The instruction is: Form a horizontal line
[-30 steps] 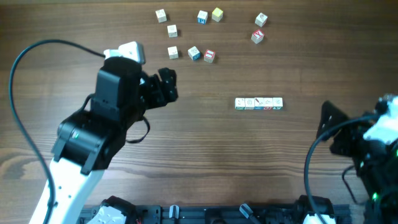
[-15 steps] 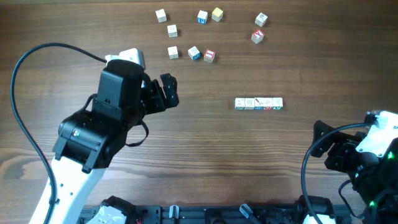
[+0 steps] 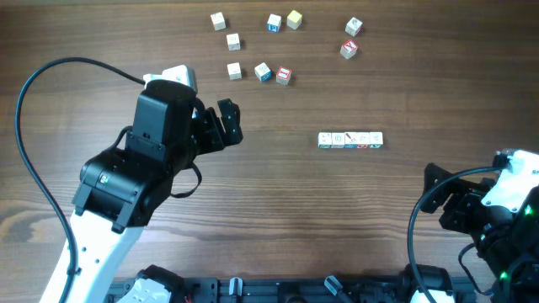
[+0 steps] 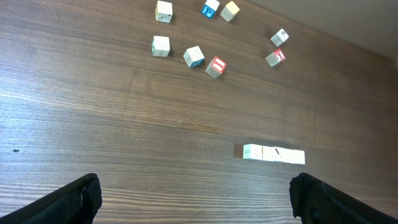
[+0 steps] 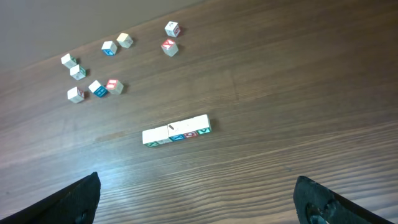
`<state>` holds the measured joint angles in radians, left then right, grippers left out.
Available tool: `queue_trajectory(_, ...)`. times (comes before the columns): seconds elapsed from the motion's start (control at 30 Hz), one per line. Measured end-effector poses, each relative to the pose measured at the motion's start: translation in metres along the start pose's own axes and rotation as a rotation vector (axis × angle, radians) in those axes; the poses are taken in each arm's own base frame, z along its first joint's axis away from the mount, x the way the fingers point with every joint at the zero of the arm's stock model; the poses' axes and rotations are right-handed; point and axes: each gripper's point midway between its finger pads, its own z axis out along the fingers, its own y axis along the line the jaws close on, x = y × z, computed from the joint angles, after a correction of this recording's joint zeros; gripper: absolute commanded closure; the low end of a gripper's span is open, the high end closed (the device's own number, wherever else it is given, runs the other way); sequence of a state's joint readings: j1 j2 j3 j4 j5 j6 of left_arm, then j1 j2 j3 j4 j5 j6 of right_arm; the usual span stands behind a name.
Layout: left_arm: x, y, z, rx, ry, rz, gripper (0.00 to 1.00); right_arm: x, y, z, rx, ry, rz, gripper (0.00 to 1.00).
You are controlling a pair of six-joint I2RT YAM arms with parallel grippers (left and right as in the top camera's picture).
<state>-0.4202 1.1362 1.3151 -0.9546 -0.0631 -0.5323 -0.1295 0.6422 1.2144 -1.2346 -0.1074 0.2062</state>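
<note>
The horizontal line (image 3: 350, 140) is a short row of five tiny pale cubes touching side to side, right of the table's middle. It also shows in the left wrist view (image 4: 273, 154) and the right wrist view (image 5: 176, 130). My left gripper (image 3: 226, 123) is open and empty, well left of the row. My right gripper (image 3: 446, 198) is open and empty, near the front right, apart from the row. Several loose cubes (image 3: 262, 71) lie scattered at the back.
Loose cubes include a red-marked one (image 3: 284, 76), a yellow one (image 3: 293, 18) and a pair at the back right (image 3: 349, 49). A black cable (image 3: 50, 76) loops over the left side. The table's front edge holds black mounts (image 3: 253, 290).
The right arm drew back toward the front right corner from a second ago. The left gripper shifted slightly. The cubes have not moved.
</note>
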Motion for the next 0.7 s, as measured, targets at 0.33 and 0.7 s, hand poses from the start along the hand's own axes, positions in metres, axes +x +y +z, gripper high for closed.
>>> queue_trajectory(0.33,0.000,0.000,0.000,0.000,0.000,0.000,0.00,-0.003,-0.006,0.000,0.032,-0.018,-0.032,0.00)
queue_trajectory(0.7,0.001,0.001,0.000,-0.003,0.004,0.000,0.00,-0.067,0.036,0.001,-0.226,-0.627,-0.196,0.00)
